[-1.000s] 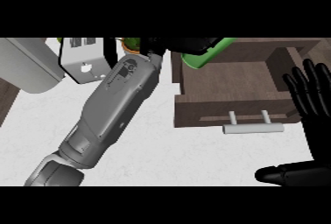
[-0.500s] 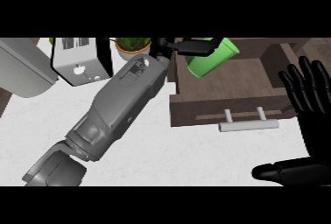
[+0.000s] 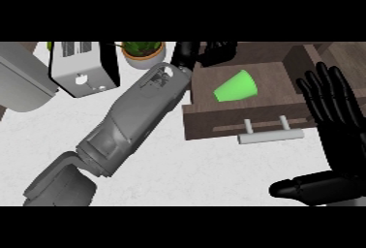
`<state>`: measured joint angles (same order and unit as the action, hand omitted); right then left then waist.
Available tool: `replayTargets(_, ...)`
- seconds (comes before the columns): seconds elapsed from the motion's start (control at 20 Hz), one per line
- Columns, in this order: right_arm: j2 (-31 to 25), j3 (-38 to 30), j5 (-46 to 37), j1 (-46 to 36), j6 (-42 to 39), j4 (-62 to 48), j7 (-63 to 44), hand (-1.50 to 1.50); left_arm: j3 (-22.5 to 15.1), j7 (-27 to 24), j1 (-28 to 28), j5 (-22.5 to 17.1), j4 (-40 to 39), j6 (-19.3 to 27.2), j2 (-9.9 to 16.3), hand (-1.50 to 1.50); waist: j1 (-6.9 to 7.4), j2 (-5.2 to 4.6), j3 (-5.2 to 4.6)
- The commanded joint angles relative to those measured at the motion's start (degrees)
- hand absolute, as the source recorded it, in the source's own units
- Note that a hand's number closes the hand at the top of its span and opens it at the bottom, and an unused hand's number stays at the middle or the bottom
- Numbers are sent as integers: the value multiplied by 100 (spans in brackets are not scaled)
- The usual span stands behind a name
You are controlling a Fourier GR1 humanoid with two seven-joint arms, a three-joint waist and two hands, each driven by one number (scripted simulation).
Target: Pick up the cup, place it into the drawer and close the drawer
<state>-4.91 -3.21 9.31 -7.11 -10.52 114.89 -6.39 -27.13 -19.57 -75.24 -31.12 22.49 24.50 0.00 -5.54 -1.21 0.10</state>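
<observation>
step: placing finished, closing pending | cup (image 3: 236, 87) is lying tipped inside the open drawer (image 3: 247, 123) | left hand (image 3: 205, 52) is hanging above the drawer's back, fingers unclear | right hand (image 3: 330, 118) is resting flat, released, beside the handle (image 3: 269, 136) | next: pushing the front inward.

The cup (image 3: 236, 87) lies on its side in the open drawer (image 3: 214, 127), at the counter's (image 3: 186, 169) right. Left of the drawer stand a potted plant (image 3: 143, 52) and a toaster (image 3: 80, 68) further left
</observation>
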Motion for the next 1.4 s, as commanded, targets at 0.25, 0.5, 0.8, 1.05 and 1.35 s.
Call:
replayTargets(0.25, -19, -54, 135, -415, 22, -150, -104, -150, -702, 336, -111, -387, 125, 419, 0, -150, -114, -36, 1)
replayTargets(0.5, 78, -5, 303, -83, 0, 143, -138, -150, -488, -391, 167, -786, 298, 89, 0, -150, 8, -3, -6)
replayTargets(0.8, -22, -131, 837, -174, -94, 179, -534, -150, -163, -792, -23, -1274, 600, -121, 0, -150, 200, 49, -7)
replayTargets(1.05, -315, -339, 940, 230, -528, 346, -262, 150, 149, -554, 327, -1225, 1074, -234, 79, -150, 510, 135, -9)
replayTargets(1.35, -1170, -556, 766, 283, -1206, 522, -380, 150, 419, -415, 948, -1397, 1935, -136, 583, -150, 667, 178, -14)
